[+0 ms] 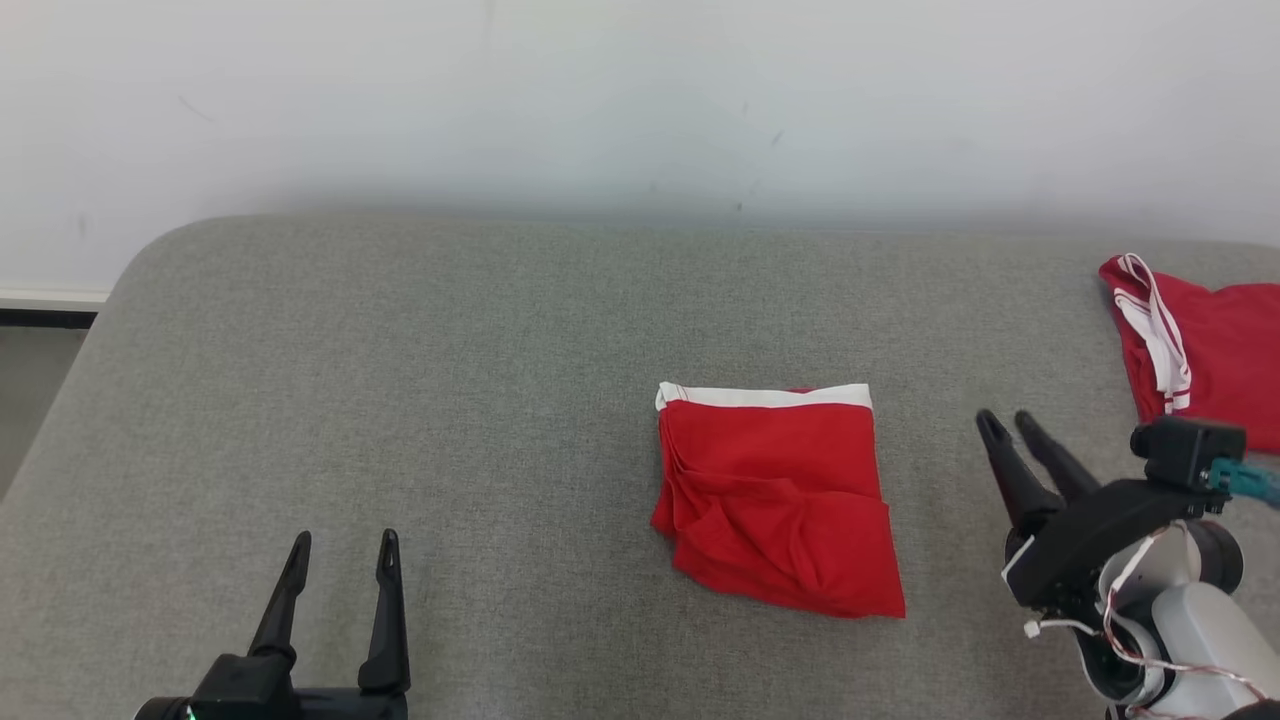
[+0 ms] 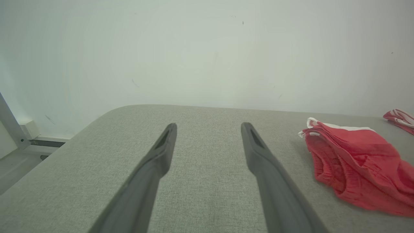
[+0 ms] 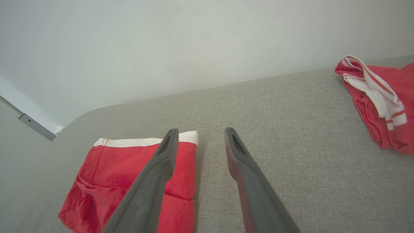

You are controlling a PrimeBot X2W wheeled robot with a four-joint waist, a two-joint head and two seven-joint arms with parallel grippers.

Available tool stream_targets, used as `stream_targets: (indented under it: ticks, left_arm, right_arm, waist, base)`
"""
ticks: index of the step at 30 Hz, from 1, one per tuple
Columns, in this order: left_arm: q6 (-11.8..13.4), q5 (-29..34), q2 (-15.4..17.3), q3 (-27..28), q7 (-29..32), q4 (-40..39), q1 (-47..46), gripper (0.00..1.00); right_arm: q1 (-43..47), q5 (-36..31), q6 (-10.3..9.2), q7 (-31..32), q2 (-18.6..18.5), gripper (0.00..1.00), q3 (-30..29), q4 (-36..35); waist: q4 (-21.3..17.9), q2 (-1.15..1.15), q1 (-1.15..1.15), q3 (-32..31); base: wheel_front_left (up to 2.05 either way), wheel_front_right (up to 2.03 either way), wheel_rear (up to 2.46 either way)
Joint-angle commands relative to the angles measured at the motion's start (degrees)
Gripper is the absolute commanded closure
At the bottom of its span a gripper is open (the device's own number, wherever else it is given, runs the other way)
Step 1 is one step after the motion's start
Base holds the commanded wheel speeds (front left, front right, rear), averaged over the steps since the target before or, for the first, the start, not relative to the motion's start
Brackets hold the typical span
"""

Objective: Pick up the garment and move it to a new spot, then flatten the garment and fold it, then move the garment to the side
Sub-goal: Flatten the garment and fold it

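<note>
The garment is red with a white band along its far edge and lies folded into a rough square on the grey padded surface, right of centre. The left wrist view has the garment at its right; the right wrist view has the garment at its lower left. My right gripper hovers just right of it, open and empty, fingers pointing away from me. In the right wrist view my right gripper has its left finger over the garment's right edge. My left gripper stands open and empty at the lower left, far from the cloth.
A second red garment with white stripes lies bunched at the far right edge of the surface. A pale wall runs behind the surface. The surface's rounded left corner drops off to the floor.
</note>
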Motion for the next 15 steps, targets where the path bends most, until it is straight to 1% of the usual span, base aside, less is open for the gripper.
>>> stream_targets:
  ticks: [1, 3, 8, 15]
  left_arm:
    - [0.0, 0.4, -0.1, 0.2, -0.1, -0.2, 0.8, 0.00]
    - [-0.2, 0.6, -0.1, 0.3, -0.1, -0.2, 0.8, 0.00]
    - [-0.5, 0.8, -0.1, 0.4, -0.1, -0.2, 0.1, 0.00]
    - [-0.7, 0.7, -0.1, 0.0, -0.1, 0.3, -0.9, 0.00]
  right_arm:
    - [1.0, -0.6, 0.00, -0.9, -0.1, 1.00, 0.2, 0.2]
    - [1.3, -2.0, 0.01, -2.3, -0.8, 1.00, 1.5, 0.3]
    - [0.3, -3.0, 0.00, -4.9, 0.0, 1.00, 4.7, 2.2]
    - [-2.3, -2.9, 0.00, -8.3, 0.5, 1.00, 11.7, 9.1]
  waist:
    - [0.2, 0.00, 0.00, 0.1]
    - [0.5, 0.00, 0.00, 0.3]
    - [1.7, 0.00, 0.00, 1.1]
    - [4.1, 0.00, 0.00, 2.0]
  base:
    - [0.00, 0.00, 0.00]
    - [0.00, 0.00, 0.00]
    - [0.00, 0.00, 0.00]
    - [0.00, 0.00, 0.00]
